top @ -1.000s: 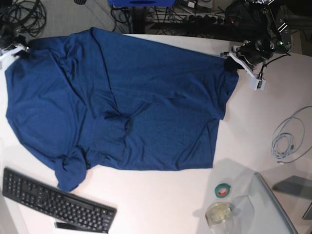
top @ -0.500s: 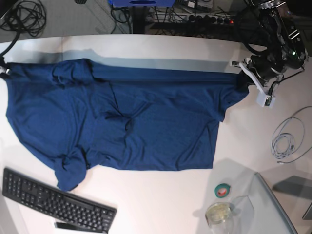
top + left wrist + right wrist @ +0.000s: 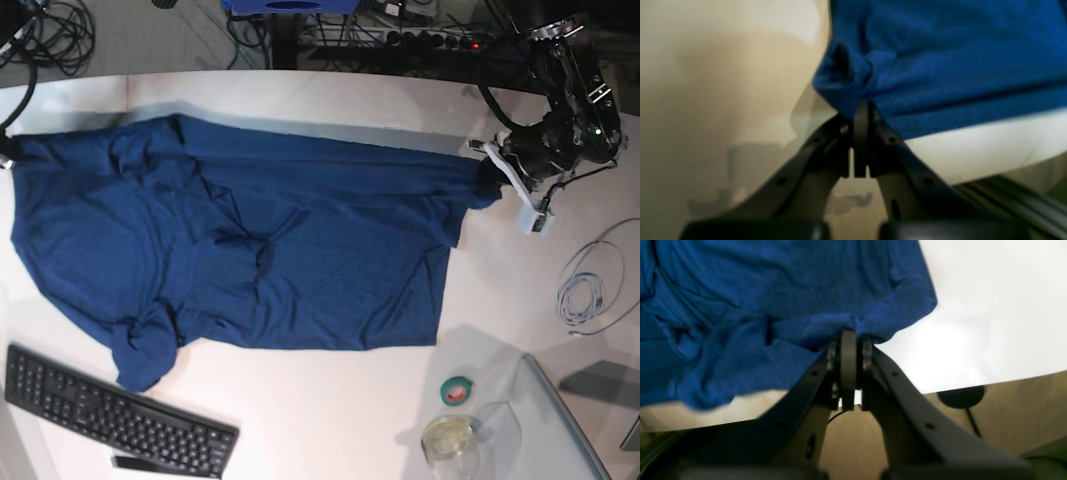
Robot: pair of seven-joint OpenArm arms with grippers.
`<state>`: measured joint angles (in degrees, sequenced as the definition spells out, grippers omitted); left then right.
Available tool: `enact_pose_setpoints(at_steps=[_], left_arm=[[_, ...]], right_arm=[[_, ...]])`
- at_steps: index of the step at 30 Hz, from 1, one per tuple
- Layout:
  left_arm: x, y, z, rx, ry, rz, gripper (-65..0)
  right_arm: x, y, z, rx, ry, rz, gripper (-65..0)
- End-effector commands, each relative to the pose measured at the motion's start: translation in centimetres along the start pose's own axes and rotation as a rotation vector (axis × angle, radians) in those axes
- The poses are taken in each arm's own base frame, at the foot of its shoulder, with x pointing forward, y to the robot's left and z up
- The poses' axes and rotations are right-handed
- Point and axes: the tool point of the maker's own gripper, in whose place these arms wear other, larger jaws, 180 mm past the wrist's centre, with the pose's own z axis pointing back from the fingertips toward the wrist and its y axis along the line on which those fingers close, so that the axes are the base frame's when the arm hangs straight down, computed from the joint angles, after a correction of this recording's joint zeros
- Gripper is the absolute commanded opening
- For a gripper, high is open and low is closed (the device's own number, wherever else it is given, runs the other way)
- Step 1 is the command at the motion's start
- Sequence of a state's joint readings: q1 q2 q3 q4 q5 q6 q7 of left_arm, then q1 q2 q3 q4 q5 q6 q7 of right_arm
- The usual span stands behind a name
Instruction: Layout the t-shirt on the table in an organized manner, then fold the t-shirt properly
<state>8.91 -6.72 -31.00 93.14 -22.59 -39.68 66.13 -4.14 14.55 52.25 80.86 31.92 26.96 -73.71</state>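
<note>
The dark navy t-shirt [image 3: 250,250] lies spread across the white table [image 3: 330,420], bunched at its near left corner. My left gripper [image 3: 488,172] is at the shirt's far right corner, shut on a pinch of the cloth [image 3: 853,76]; its jaws [image 3: 861,111] meet on the hem above the table [image 3: 973,150]. My right gripper [image 3: 6,152] sits at the frame's left edge, shut on the shirt's far left corner. In the right wrist view the gripper [image 3: 848,338] clamps a fold of the t-shirt [image 3: 756,306] above the table [image 3: 990,323].
A black keyboard [image 3: 110,415] lies at the near left, close to the shirt's bunched corner. A green tape roll [image 3: 458,390], a clear jar [image 3: 448,437] and a clear sheet [image 3: 565,420] sit near right. A coiled grey cable [image 3: 590,285] lies right.
Both grippers carried the shirt's far edge toward the near side and outward. That edge first stretched into a straight line and now sags a little, with creases at the left.
</note>
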Motion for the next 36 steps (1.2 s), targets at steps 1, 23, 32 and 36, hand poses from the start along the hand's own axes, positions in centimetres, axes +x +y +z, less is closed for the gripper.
enact_pose_setpoints(at_steps=[1,23,32,36], left_arm=[[2.3,-0.1,0.4,-0.008,-0.059,-0.041,-65.0],[25.1,-5.7,-6.1,-0.206,-0.329,-0.052,-65.0],[40.9,-6.1,0.4,-0.234,-0.637,-0.001,-65.0],[49.2,-7.5,8.8,-0.272,-0.844,-0.013,-65.0]], right_arm=[[2.7,-0.5,1.2,-0.015,-0.067,0.016,-64.5],[23.0,6.3,-2.6,0.085,-0.292,0.064,-64.5],[36.2,9.7,10.0,0.109,-0.625,0.137,-64.5],[40.6,11.5,19.2,0.104,-0.841,0.215,-64.5]])
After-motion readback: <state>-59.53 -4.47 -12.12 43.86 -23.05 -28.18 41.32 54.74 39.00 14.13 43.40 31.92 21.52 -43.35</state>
